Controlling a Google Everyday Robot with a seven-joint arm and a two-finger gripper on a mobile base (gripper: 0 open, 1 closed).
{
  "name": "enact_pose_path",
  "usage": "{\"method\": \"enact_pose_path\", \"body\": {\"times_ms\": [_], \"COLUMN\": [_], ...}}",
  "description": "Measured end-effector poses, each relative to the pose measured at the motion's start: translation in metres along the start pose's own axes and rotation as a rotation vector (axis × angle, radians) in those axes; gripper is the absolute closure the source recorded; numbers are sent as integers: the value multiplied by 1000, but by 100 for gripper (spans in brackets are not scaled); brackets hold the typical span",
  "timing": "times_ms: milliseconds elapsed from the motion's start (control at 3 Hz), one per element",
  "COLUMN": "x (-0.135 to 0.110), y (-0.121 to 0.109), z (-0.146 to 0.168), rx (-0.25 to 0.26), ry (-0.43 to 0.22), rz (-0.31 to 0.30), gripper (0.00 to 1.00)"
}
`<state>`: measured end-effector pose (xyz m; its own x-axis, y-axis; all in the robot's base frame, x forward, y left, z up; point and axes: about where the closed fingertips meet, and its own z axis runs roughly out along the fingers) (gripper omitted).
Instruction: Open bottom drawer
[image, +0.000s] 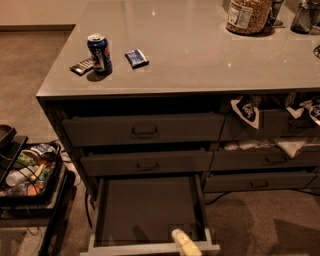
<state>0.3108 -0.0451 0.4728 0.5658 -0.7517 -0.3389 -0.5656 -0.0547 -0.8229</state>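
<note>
Carpeted room: bottom drawer (145, 210) stands well out at lower centre, gripper (185, 243) at its front edge, hold cannot be told; finish by pulling straight outward.

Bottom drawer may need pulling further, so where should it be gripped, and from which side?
On the bottom drawer, take the front panel's top lip from above and in front: it stands pulled out, lip exposed, handle unseen. The gripper is at that lip, right of centre.

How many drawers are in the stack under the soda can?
3: top drawer, middle drawer below it, bottom drawer pulled open lowest, pincer at its front edge.
</note>
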Motion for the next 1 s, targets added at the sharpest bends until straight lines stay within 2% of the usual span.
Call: {"method": "enact_pose_path", "body": {"times_ms": [333,667,1000], "x": [6,9,9], "y": [-53,-58,-58], "z": [-47,-59,-59], "rx": [74,88,88], "ry": [130,163,163], "rz": [-22,-23,-23], "gripper": [0,0,0]}}
